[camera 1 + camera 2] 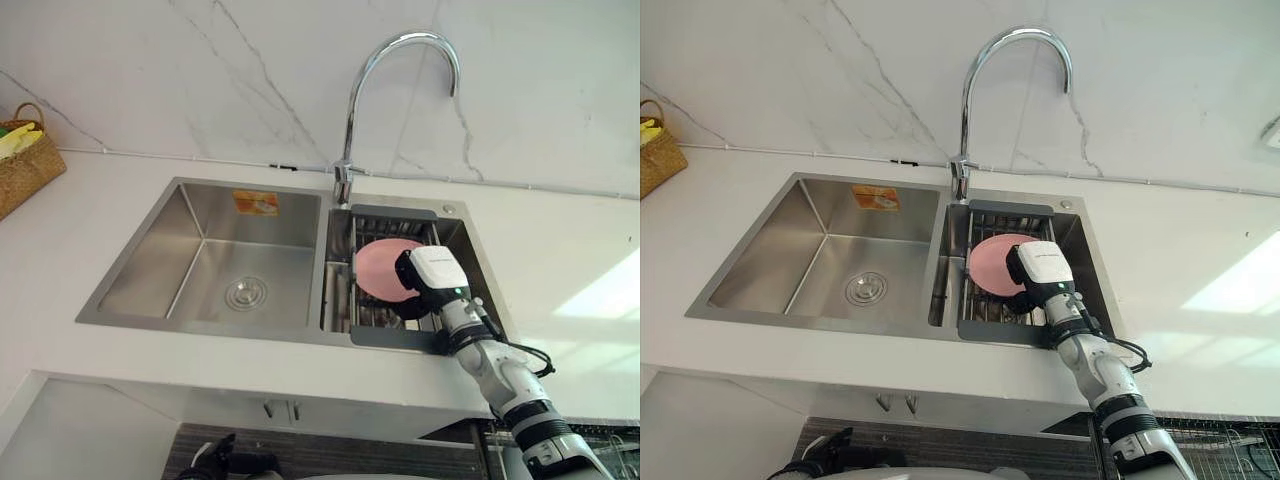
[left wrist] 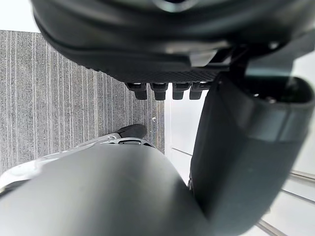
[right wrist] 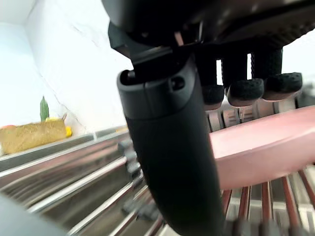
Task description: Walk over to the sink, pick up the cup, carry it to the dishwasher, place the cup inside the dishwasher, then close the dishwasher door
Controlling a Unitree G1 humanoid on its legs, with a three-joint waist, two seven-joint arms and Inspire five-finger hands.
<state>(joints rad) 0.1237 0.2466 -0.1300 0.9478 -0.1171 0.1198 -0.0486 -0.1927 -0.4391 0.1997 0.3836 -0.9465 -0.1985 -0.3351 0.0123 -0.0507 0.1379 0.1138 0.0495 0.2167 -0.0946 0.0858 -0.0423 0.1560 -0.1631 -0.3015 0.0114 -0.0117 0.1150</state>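
The left basin is wide open, easy passage. The right basin is tight: a rack fills it, a pink dish stands inside, and the right hand is just above. The faucet arches over the divider. The counter right of the sink lies bare.

Pink dish half behind right hand, basket cropped

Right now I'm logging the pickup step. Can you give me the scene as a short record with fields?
sink: two basins, set in a white counter
tap: behind the sink, between the basins
rack: dark, in the right basin
pink dish: in the rack
right hand: closed, fingers over the dish's rim
left hand: hanging in front of the counter
basket: on the counter, far left
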